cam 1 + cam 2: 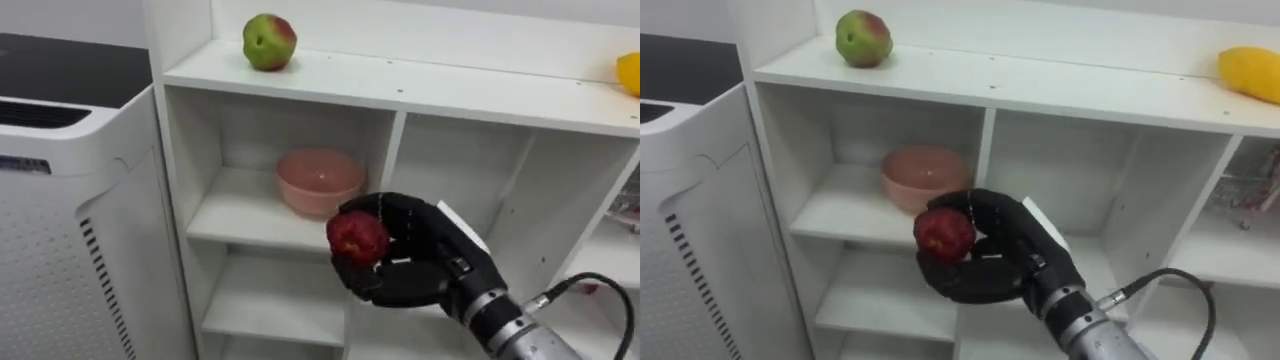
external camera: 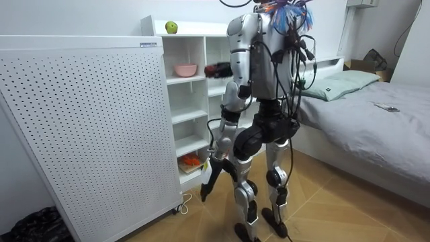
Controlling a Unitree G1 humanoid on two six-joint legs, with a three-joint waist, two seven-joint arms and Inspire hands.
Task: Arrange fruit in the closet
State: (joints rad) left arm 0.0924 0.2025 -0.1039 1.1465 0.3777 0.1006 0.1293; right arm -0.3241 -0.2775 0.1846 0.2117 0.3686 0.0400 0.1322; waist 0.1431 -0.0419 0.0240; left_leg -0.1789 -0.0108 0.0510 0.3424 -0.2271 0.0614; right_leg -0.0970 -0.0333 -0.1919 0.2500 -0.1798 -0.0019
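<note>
Red apple [image 1: 357,237]: clasped in curled fingers of right hand [image 1: 418,265], just before the closet [image 1: 400,88] compartment holding pink bowl [image 1: 319,182]; step, delivery; next, seemingly, reach inward, lower into bowl, release; left hand [image 2: 205,187] hangs idle
</note>
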